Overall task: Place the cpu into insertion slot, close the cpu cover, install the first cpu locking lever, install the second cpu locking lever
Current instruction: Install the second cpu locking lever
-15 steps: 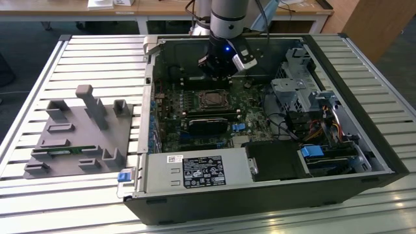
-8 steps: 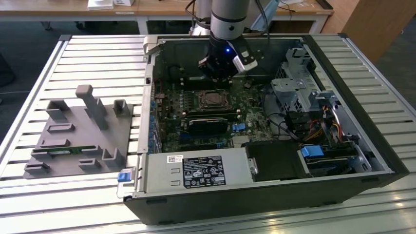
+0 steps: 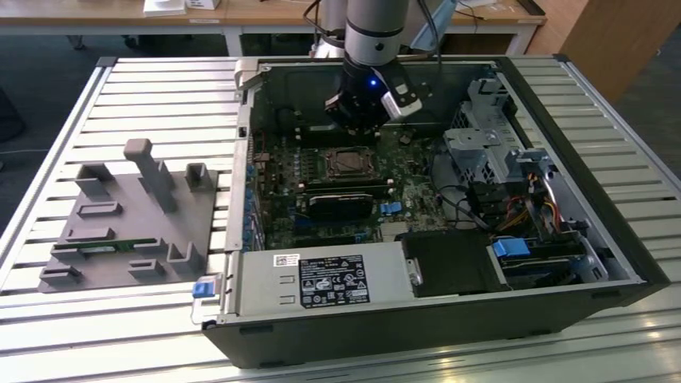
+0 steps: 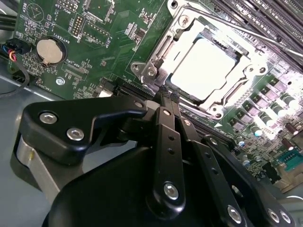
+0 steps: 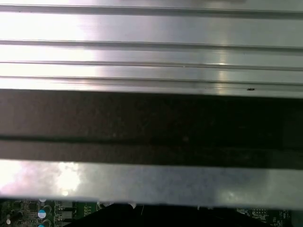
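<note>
As far as seen in the exterior view: claw (image 3: 356, 128) low inside the open computer case (image 3: 553, 120), just behind the insertion slot (image 3: 346, 162), over the green motherboard (image 3: 279, 209).
Claw state: in the second wrist view, black fingers (image 4: 166, 118) drawn together, nothing visible between them; tips close to the near edge of the cpu cover (image 4: 191, 26), contact not possible to judge.
Cpu: pale silver-grey square top (image 4: 208, 71), very bright with glare, lying flat in the slot.
Cpu cover: silver frame lying down around the cpu, top of the chip visible through its window.
Writing: white printed marks on the motherboard, and a black and white sticker (image 3: 330, 281) on the grey power supply.
Second wrist view only: round coin battery (image 4: 49, 51) on the board.
First wrist view: ribbed metal bench (image 5: 151, 52), then a dark band, then a thin strip of green board.
Exterior view only: grey fixture (image 3: 127, 215) on the bench, at the exterior view's left of the case.
</note>
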